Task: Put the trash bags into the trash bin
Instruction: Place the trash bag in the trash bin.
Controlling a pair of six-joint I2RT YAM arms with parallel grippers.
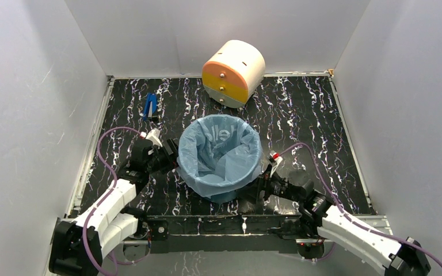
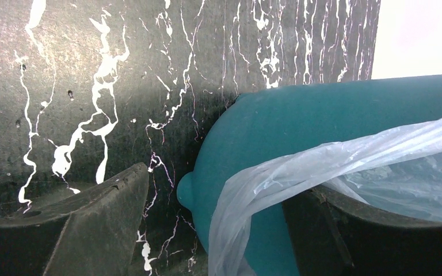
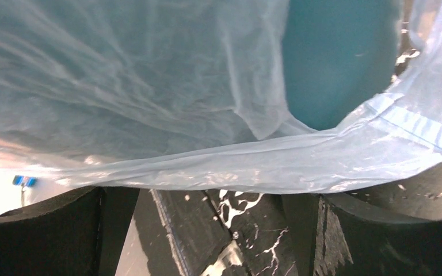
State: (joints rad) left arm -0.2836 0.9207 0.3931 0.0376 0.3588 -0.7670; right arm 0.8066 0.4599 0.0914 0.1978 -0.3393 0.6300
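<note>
Mid-table, bin upright, bag mouth-up; left end effector, right end effector wide.

Overhead view looks down on the whole table — both wrist views hug the trash bin.

We see a black tabletop streaked with white marble veins. Three things rest directly on it. A round teal-green plastic bin stands near the middle, towards the near edge. A cream-and-orange cylindrical drum sits by the far edge, close behind the bin. A small blue object lies at the far left, too small for us to identify.
</note>
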